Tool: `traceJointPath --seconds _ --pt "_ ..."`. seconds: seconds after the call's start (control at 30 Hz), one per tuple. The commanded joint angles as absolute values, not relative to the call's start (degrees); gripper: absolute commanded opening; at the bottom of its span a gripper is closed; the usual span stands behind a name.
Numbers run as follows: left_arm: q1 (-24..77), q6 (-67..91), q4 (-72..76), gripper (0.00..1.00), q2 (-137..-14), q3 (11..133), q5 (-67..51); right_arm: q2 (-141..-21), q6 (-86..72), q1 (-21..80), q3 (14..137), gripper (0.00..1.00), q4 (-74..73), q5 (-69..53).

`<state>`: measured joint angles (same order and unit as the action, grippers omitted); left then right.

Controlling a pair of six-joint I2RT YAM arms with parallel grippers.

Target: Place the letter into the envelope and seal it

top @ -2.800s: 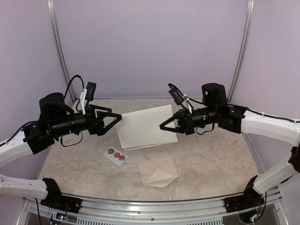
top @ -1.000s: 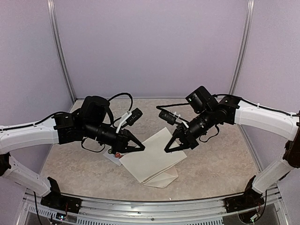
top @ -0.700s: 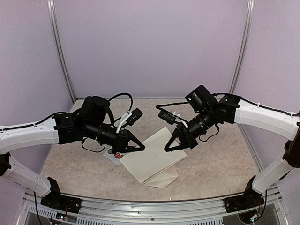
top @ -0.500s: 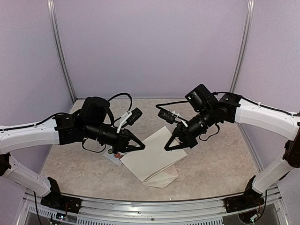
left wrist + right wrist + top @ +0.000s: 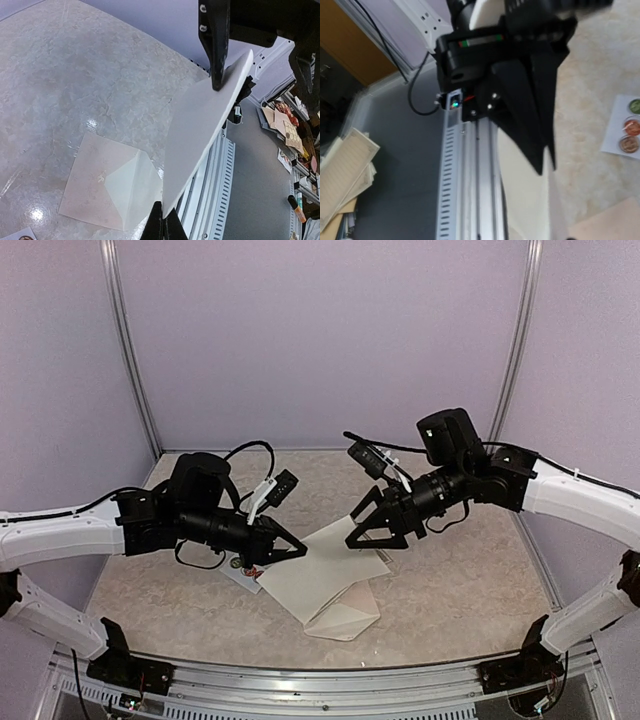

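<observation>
The letter (image 5: 325, 575), plain white side showing, hangs tilted over the table, and my left gripper (image 5: 302, 553) is shut on the middle of its back-left edge. Seen from the left wrist, the black fingertips (image 5: 164, 226) pinch the sheet's (image 5: 202, 130) near edge. The pale pink envelope (image 5: 350, 620) lies flat below it with its triangular flap (image 5: 132, 192) showing, partly covered by the letter. My right gripper (image 5: 350, 530) stands open at the letter's far corner, and its two fingers (image 5: 215, 45) are spread wide. In the blurred right wrist view, its own fingers are out of frame.
A white strip of round stickers (image 5: 245, 574) lies on the marble table (image 5: 470, 590) just left of the letter, partly behind my left gripper. The metal front rail (image 5: 330, 680) runs along the table's near edge.
The right gripper has opened and let go of the letter's far corner. The left gripper has come down and shut on the letter.
</observation>
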<state>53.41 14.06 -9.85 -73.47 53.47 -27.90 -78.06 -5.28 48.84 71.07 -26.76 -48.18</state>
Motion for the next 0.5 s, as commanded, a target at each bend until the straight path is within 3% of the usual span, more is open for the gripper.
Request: traceJointPath --seconds 0.0,0.47 --pt "53.2 16.5 -6.3 0.0 -71.6 52.7 -23.5 -79.4 -9.8 50.7 67.5 0.67 -18.6 -53.2" --pt "50.0 20.4 0.3 0.0 -71.7 50.0 -25.1 -88.1 -19.5 56.7 62.7 0.71 -0.2 -56.2"
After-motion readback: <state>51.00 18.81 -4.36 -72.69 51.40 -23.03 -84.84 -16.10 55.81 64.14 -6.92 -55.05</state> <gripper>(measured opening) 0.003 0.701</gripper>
